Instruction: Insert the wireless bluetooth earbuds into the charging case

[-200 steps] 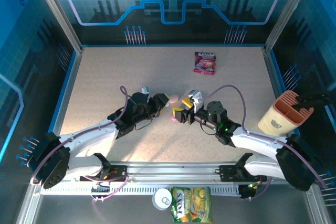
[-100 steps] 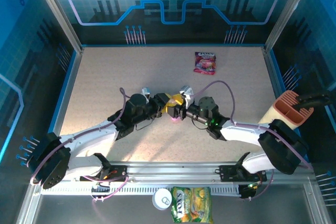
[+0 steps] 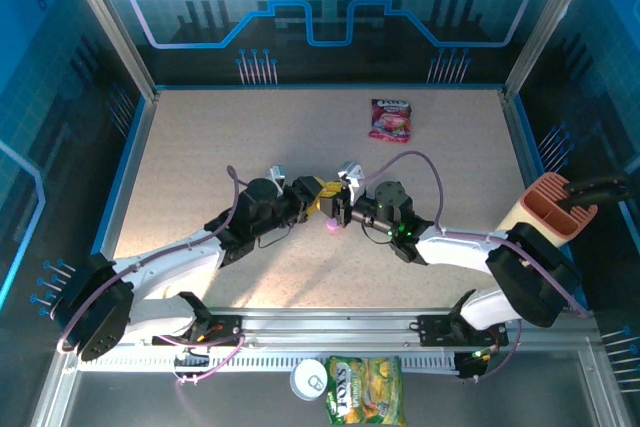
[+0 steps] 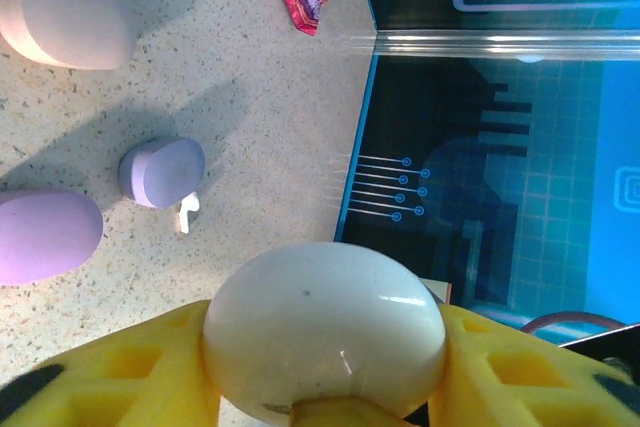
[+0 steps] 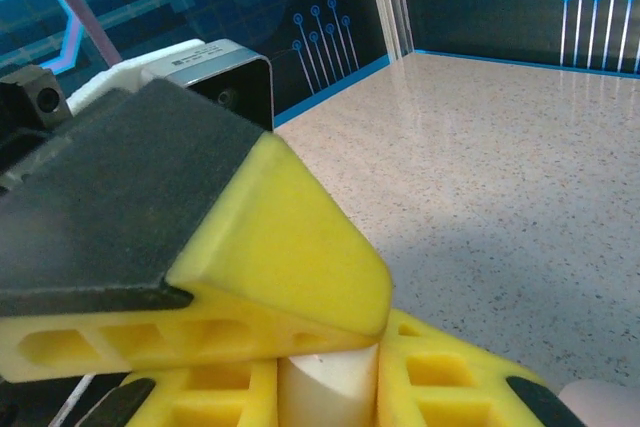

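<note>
My left gripper (image 3: 316, 197) pinches the white case (image 4: 325, 332) mid-table, nose to nose with my right gripper (image 3: 338, 209), whose jaws are pressed together on a white piece (image 5: 325, 387) I can't identify. One white earbud (image 4: 187, 213) lies on the table (image 3: 220, 137) just beside a lilac case (image 4: 162, 172). The far half is open room, with a packet (image 3: 390, 119) near the far edge.

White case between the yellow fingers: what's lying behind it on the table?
Beyond the white case lie a small lilac case, a tiny white bud beside it and a purple case. The table straight behind it is bare.
</note>
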{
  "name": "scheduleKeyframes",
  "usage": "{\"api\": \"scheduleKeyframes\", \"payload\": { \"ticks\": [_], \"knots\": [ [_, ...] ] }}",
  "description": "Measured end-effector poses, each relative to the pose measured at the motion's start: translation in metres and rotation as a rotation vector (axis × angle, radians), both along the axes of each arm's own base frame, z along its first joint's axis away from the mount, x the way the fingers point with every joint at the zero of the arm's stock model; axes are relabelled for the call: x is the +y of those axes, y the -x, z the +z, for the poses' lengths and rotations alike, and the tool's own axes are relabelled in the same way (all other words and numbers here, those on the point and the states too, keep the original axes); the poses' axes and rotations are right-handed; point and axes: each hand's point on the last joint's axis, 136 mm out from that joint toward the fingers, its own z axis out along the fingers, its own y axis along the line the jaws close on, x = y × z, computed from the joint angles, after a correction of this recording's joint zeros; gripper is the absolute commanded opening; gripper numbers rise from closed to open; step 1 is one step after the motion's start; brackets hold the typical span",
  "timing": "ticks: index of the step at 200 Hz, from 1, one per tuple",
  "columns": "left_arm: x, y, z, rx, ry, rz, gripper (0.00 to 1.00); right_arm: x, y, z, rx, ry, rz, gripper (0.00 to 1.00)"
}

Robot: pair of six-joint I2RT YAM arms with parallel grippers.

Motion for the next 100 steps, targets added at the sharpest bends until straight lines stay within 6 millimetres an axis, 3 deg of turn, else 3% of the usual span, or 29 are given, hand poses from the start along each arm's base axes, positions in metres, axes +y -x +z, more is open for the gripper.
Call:
{"api": "scheduleKeyframes", "payload": {
  "ticks": [24,39,72,100],
  "knots": [
    [0.006,0.001,0.003,-0.079,-0.043,-0.003,0.89,-0.008,0.007,0.006,-0.009,0.000,0.003,0.14],
    [0.010,0.001,0.008,-0.153,-0.096,-0.011,0.95,-0.015,0.012,0.014,-0.026,0.004,0.000,0.14],
    [0.011,0.004,0.038,-0.413,-0.223,-0.083,0.91,-0.040,0.023,0.035,-0.058,0.008,-0.020,0.13],
    [0.000,0.021,0.060,-0.708,-0.383,-0.246,0.89,-0.066,0.032,0.053,-0.062,0.005,-0.038,0.12]
  ]
}}
